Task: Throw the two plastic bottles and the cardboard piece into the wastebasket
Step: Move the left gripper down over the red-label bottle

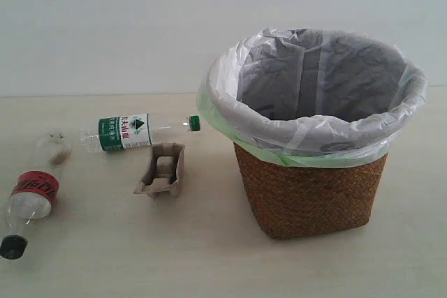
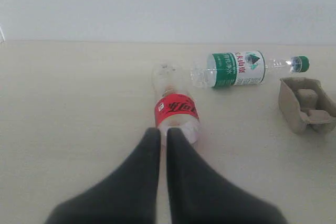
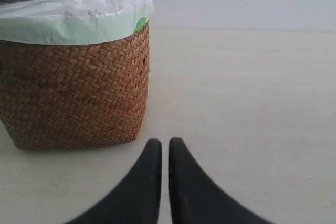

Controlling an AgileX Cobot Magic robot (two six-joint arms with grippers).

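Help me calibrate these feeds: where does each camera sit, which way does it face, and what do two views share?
Exterior: off the arms, angled down at wastebasket, green-cap bottle, red-label bottle, cardboard piece; no robot parts.
Left wrist: low on left arm, past left tool toward red-label bottle.
Right wrist: low on right arm, past right tool toward wastebasket.
Shared: exterior and left wrist show both bottles and cardboard.

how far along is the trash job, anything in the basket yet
Done: nothing. The green-capped bottle, the red-labelled bottle and the cardboard piece all lie on the table, outside the wastebasket. In hand: nothing; the left gripper is shut and empty, pointing at the red-labelled bottle, and the right gripper is shut and empty near the wastebasket. Left: all three throws.
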